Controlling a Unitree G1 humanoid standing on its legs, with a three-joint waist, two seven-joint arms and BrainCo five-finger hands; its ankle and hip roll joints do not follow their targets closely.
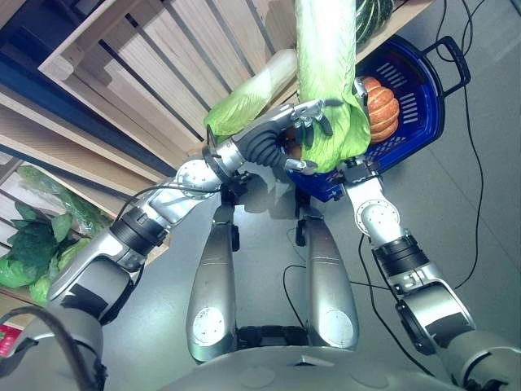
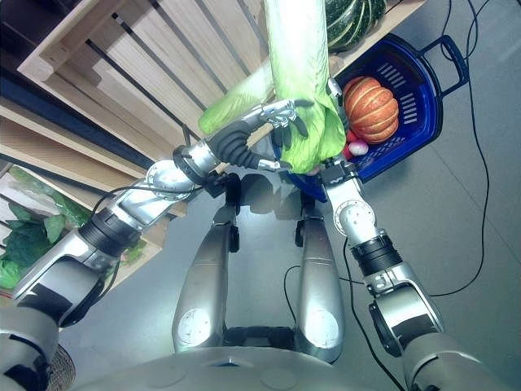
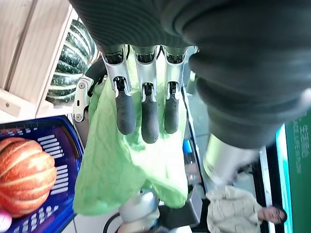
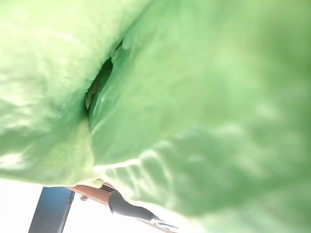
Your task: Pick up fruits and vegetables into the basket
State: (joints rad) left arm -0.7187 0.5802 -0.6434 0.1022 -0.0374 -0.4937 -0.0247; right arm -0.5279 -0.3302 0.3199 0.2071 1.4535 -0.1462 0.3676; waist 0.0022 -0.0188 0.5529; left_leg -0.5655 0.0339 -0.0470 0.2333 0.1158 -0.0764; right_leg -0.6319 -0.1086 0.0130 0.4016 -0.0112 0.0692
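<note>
Slatted wooden shelving of pale planks, running along the far side, with a dark-green striped squash on its edge.

Below that edge, on the grey floor, a blue plastic basket with slotted walls and a black loop handle; inside, a ribbed orange pumpkin, round and glossy, plus something small and pink beside it, too hidden to name.

Held up over the basket's near rim, a long cabbage, pale crinkled green leaves on a whitish stalk, upright. A second leafy head lying against the shelf edge just beside it.

Left hand pressed to the cabbage's leaves, fingers nearly straight and laid flat on them, thumb beneath — relaxed, not clenched.

Right hand hidden behind the leaves at the basket's near rim; cannot tell its fingers.

Dark leafy greens on a lower shelf at far left.
</note>
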